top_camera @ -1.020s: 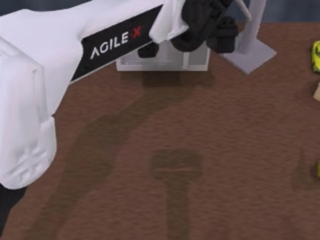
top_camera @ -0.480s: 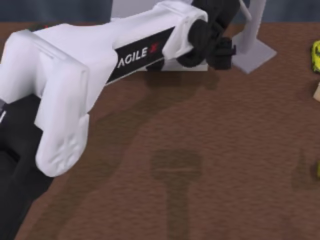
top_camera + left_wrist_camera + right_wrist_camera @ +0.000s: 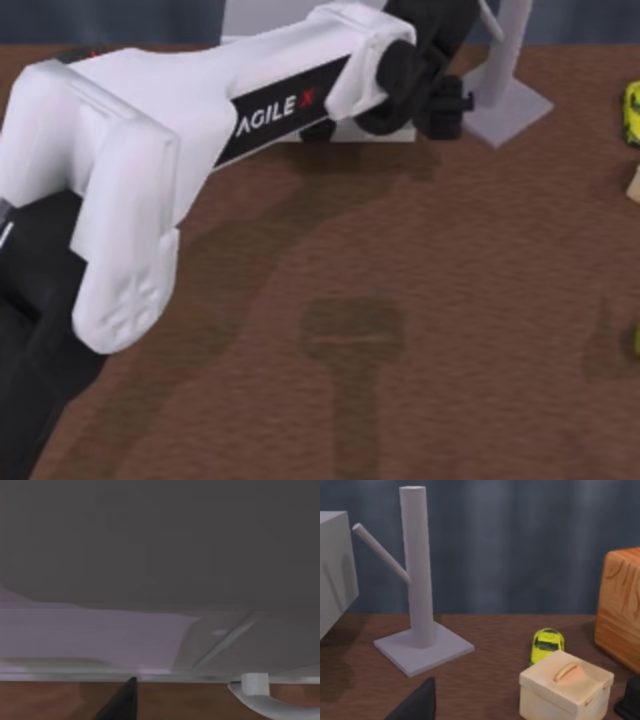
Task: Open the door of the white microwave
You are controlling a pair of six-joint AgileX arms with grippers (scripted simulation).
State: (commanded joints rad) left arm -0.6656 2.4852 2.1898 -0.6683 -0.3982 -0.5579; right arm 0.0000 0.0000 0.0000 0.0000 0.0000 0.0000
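Observation:
The white microwave (image 3: 262, 18) stands at the table's far edge, mostly hidden under my left arm. Only its top and a strip of its front's lower edge (image 3: 350, 132) show. My left gripper (image 3: 441, 98) is at the right part of that front. In the left wrist view the door (image 3: 160, 545) and its grey window fill the picture from very close. A curved pale handle (image 3: 260, 696) lies to one side, and one black fingertip (image 3: 124, 702) stands apart from it over bare table. The right gripper is out of the top view; one fingertip (image 3: 420, 705) shows alone.
A grey stand (image 3: 505, 95) with a square base and a slanted peg is just right of the microwave. A yellow toy car (image 3: 547, 645), a cream lidded box (image 3: 565, 687) and a wooden block (image 3: 620, 607) sit at the far right. My left arm's white link (image 3: 130, 170) spans the table's left.
My left arm's white link swung down and to the right across the table's left side. Its gripper stayed at the microwave's front right and edged slightly right in the last half second.

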